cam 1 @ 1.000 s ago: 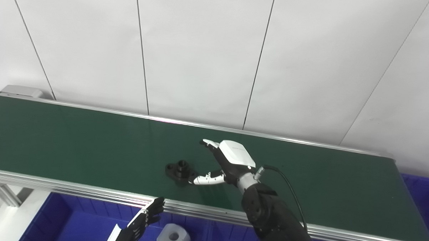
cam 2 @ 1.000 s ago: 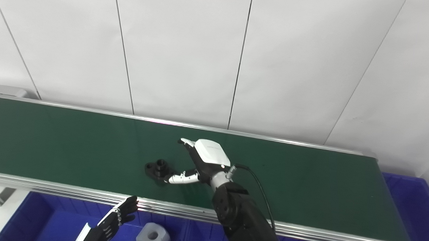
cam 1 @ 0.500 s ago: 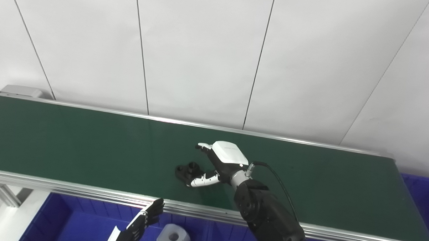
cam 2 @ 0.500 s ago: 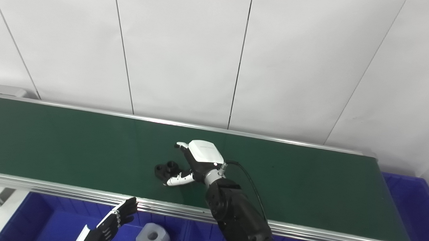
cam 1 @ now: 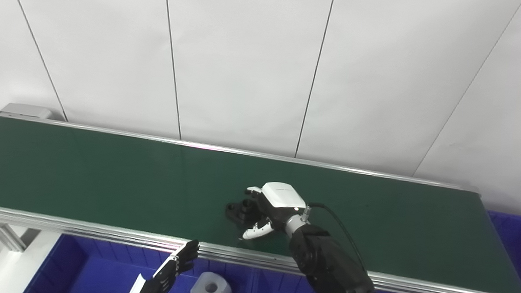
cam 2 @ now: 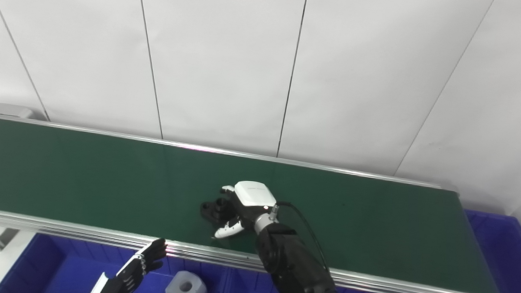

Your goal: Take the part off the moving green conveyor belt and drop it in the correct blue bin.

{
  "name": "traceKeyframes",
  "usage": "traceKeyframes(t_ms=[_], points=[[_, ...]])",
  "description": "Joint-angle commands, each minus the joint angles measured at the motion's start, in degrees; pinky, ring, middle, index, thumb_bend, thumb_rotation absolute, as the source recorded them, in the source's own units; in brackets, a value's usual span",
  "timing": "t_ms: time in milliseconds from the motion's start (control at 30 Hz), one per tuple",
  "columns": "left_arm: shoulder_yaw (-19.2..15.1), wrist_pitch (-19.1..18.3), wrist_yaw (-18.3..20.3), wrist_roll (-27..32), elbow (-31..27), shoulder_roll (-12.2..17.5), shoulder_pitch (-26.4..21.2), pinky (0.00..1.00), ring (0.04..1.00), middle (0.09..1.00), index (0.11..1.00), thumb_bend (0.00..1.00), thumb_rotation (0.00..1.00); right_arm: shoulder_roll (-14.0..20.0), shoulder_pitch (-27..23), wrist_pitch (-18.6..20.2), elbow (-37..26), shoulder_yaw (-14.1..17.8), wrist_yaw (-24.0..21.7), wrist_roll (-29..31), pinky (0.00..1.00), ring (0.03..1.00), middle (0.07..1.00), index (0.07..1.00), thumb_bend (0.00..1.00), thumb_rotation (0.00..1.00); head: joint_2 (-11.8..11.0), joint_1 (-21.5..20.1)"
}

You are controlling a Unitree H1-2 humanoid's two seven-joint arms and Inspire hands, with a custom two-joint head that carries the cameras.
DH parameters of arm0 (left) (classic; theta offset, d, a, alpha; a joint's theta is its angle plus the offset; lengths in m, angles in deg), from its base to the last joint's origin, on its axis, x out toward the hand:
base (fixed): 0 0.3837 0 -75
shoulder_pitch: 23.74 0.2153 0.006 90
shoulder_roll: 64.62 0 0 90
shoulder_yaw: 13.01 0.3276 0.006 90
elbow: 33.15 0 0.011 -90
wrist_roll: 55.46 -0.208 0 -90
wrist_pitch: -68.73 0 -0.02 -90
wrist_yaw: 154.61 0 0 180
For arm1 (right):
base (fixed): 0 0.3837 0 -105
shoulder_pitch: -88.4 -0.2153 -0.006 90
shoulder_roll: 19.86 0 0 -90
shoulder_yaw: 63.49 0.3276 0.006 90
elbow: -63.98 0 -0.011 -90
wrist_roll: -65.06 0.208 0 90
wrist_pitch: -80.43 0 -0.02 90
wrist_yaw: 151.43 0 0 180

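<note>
While the right hand lies low on the green conveyor belt, its fingers and thumb are curled around the black part, which rests on the belt near its front edge; whether the grasp is fully closed cannot be told. The left hand is held open, fingers straight, over the blue bin below the belt, near a white part
</note>
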Motion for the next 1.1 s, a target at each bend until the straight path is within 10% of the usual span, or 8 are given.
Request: traceKeyframes(t_ms=[0, 200, 433, 533, 1067], points=[[0.2, 2.0, -0.1, -0.3, -1.6, 0.2, -0.2, 0.85, 0.886, 0.909, 0.898, 0.72, 0.68, 0.1, -1.8, -1.9, -0.5, -0.5, 2.1, -1.3, 0.72, 0.792, 0.839, 0.869, 0.7, 0.33, 0.0, 0.0], [0.2, 1.9, -0.2, -0.2, -1.7, 0.0, -0.2, 0.86, 0.888, 0.908, 0.898, 0.73, 0.67, 0.6, -0.3, -3.2, -0.2, -0.6, 2.2, 0.0, 0.66, 0.758, 0.811, 0.829, 0.65, 0.21, 0.3, 0.0], [-0.1, 2.0, -0.4, -0.5, -2.0, -0.2, 0.1, 0.86, 0.889, 0.909, 0.901, 0.73, 0.69, 0.9, 0.9, -5.3, 0.0, -1.0, 2.3, 1.3, 0.44, 0.519, 0.505, 0.573, 0.54, 0.0, 0.6, 0.1], [0.0, 2.0, -0.3, -0.4, -2.2, -0.3, 0.2, 0.86, 0.893, 0.912, 0.902, 0.72, 0.68, 1.1, 1.2, -6.1, -0.2, -1.3, 2.6, 1.3, 0.37, 0.395, 0.485, 0.554, 0.51, 0.0, 0.7, 0.2], [-0.2, 2.0, -0.6, -0.9, -2.4, -0.4, 0.4, 0.86, 0.89, 0.91, 0.902, 0.72, 0.69, 1.3, 3.4, -5.9, -3.2, -0.5, 3.1, 2.6, 0.41, 0.401, 0.503, 0.548, 0.51, 0.0, 0.9, 0.0]])
